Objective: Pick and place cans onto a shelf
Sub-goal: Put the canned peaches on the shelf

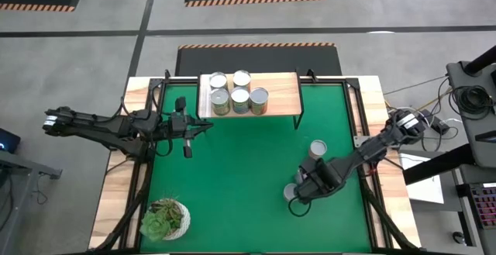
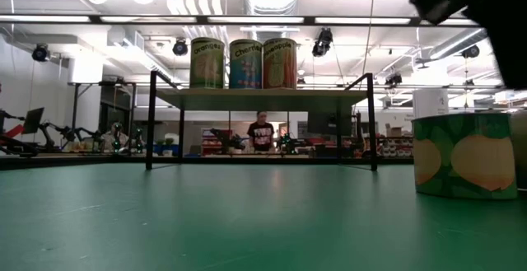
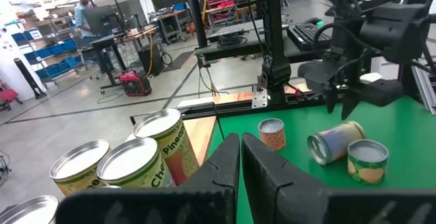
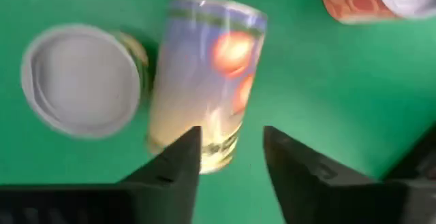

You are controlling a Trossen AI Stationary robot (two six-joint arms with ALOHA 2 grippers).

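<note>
1. Three cans sit on the green mat near your right gripper [image 4: 230,157]: one lying on its side [image 4: 204,81], one upright with its silver lid up [image 4: 82,80], and one orange-labelled can [image 1: 318,148] standing a little apart toward the shelf.
2. Your right gripper hangs directly above the tipped can; its fingers stand partly apart, one tip over the can's end, and they hold nothing.
3. Your left gripper [image 3: 240,157] has its fingers pressed together, empty, hovering just beside the shelf's [image 1: 283,92] left end.
4. You can see five cans on the shelf [image 1: 239,92], grouped toward its left end; the right third of the board is bare.
5. Cans are small metal cylinders with shiny ribbed round tops and printed fruit labels; the tipped one shows a pale bluish label with red fruit.
6. Your shelf is a flat light-wood board on thin black metal legs, standing at the mat's far edge.
7. You also have a potted succulent [image 1: 164,218] in a pale round pot at the mat's near left corner.
</note>
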